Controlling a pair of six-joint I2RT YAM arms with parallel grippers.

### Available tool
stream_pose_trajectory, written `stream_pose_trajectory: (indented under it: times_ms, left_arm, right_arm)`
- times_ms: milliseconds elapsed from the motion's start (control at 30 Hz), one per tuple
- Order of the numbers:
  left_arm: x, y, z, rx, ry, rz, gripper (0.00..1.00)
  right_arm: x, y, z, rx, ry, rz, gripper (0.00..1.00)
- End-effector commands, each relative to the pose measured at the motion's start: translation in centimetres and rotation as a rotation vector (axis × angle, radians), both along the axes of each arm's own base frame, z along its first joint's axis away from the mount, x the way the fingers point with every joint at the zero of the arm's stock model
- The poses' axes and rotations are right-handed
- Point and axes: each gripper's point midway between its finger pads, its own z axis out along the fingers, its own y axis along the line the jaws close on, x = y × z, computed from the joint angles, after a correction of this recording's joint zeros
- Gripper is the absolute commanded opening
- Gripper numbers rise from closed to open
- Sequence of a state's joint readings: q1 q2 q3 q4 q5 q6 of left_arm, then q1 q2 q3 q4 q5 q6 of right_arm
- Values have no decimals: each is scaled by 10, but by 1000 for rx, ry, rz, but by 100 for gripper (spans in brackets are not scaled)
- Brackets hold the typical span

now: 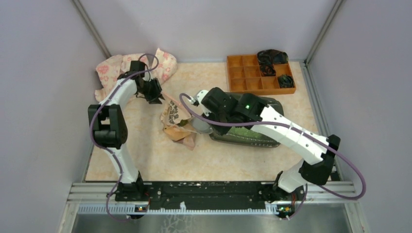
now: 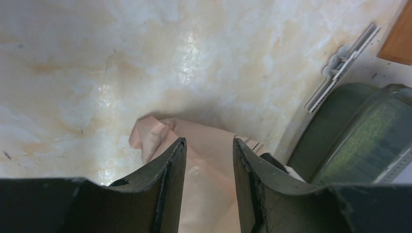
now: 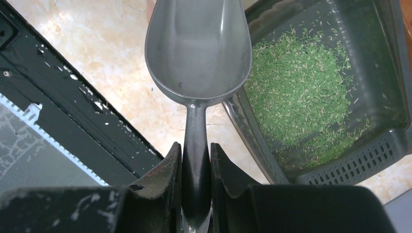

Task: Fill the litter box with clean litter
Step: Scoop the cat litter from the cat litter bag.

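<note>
Evidently the scoop (image 3: 197,53) was empty. Its handle was clamped between the 2 fingers of the right gripper (image 3: 196,155), and its bowl was held just left of the litter box (image 3: 359,162). The litter box lay on the right half of the table (image 1: 145,160), its long axis roughly parallel to the near edge, with a thin patch of clean litter (image 3: 301,92) spread over its floor. The paper bag (image 1: 177,121) lay just left of the scoop, between the 2 arms, slanting from the far left toward the near edge. A refill was judged to call for a leftward reach by the right gripper. The left gripper (image 2: 209,143) was set part-way apart astride the bag's far end; whether paper was pinched could not be told.
</note>
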State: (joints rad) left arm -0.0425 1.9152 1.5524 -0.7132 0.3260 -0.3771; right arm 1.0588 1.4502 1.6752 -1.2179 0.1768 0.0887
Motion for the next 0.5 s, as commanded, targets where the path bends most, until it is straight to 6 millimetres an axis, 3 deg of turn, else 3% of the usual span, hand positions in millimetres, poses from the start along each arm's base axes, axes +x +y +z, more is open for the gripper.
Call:
stream_pose_trajectory:
  times_ms: [0, 200, 400, 467]
  left_arm:
    - [-7, 4, -2, -29, 6, 20, 46]
    - [-12, -1, -8, -58, 14, 16, 46]
    - [-22, 0, -15, -57, 22, 23, 46]
    - [-24, 1, -17, -56, 26, 22, 46]
  right_arm:
    - [9, 33, 25, 98, -54, 72, 0]
    - [15, 62, 18, 76, -1, 113, 0]
    - [16, 86, 25, 94, 51, 126, 0]
    - [8, 91, 30, 127, 81, 135, 0]
